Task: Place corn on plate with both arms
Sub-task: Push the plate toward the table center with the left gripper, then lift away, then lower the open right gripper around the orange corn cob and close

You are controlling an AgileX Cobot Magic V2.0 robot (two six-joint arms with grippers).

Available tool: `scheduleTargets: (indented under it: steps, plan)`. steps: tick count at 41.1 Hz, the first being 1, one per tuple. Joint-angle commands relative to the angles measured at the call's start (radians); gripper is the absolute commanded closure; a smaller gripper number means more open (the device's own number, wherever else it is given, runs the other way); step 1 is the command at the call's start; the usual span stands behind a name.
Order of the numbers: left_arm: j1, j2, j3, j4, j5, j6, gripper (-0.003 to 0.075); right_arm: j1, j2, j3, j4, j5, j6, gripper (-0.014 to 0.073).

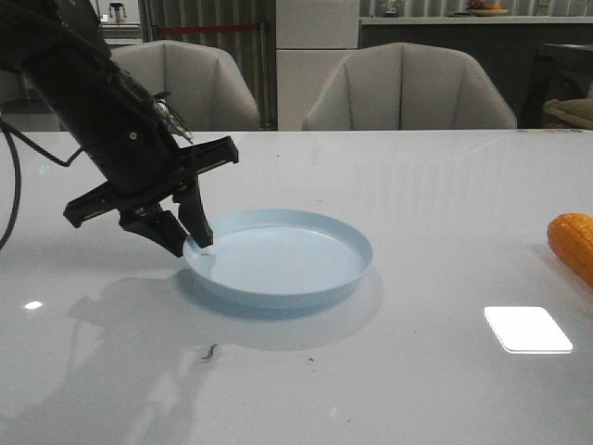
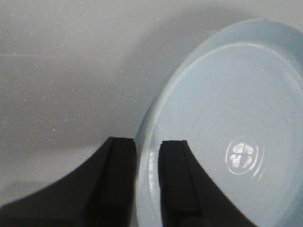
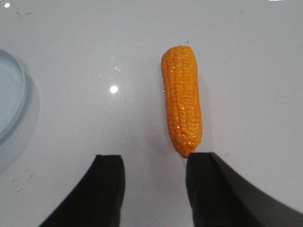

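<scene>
The pale-blue plate [image 1: 287, 255] lies on the white table, left of centre. My left gripper [image 1: 193, 246] is at the plate's left rim. In the left wrist view, its two fingers straddle the rim closely, one outside and one inside the plate [image 2: 227, 94], and this gripper [image 2: 147, 144] is opening to release the rim. The orange corn [image 1: 574, 243] lies on the table at the far right edge. In the right wrist view the corn [image 3: 182, 106] lies just beyond one fingertip of my open, empty right gripper [image 3: 155, 158]. The plate's edge [image 3: 9, 94] shows there too.
Two grey chairs [image 1: 408, 88] [image 1: 185, 83] stand behind the table's far edge. A bright light reflection [image 1: 528, 329] lies on the table at front right. A small dark speck [image 1: 211, 352] lies in front of the plate.
</scene>
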Motion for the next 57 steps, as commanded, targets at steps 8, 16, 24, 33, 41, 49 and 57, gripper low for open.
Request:
scheduleTargets:
  steps: [8, 16, 24, 33, 41, 49, 57]
  plan:
    - [-0.009, -0.058, -0.106, -0.014, 0.014, 0.065, 0.0433, -0.001, -0.006, -0.031, -0.005, -0.064, -0.002, 0.0169]
    - [-0.003, -0.093, -0.252, 0.139, 0.087, 0.241, 0.0442, -0.001, -0.006, -0.033, -0.005, -0.061, -0.002, 0.0170]
    - [0.036, -0.210, -0.307, 0.284, 0.048, 0.233, 0.0451, -0.004, -0.004, -0.088, -0.005, -0.008, -0.001, 0.0171]
    - [0.134, -0.387, -0.243, 0.298, -0.099, 0.233, 0.0483, -0.004, 0.071, -0.221, -0.005, 0.070, 0.000, 0.0171]
    - [0.236, -0.580, 0.002, 0.301, -0.250, 0.233, 0.0483, -0.004, 0.244, -0.329, -0.005, 0.104, 0.000, 0.0167]
    - [0.303, -0.813, 0.360, 0.299, -0.423, 0.233, 0.0483, -0.004, 0.439, -0.424, -0.065, 0.118, 0.000, 0.0148]
    - [0.314, -0.995, 0.568, 0.299, -0.474, 0.233, 0.0483, -0.004, 0.604, -0.547, -0.113, 0.191, 0.000, 0.0010]
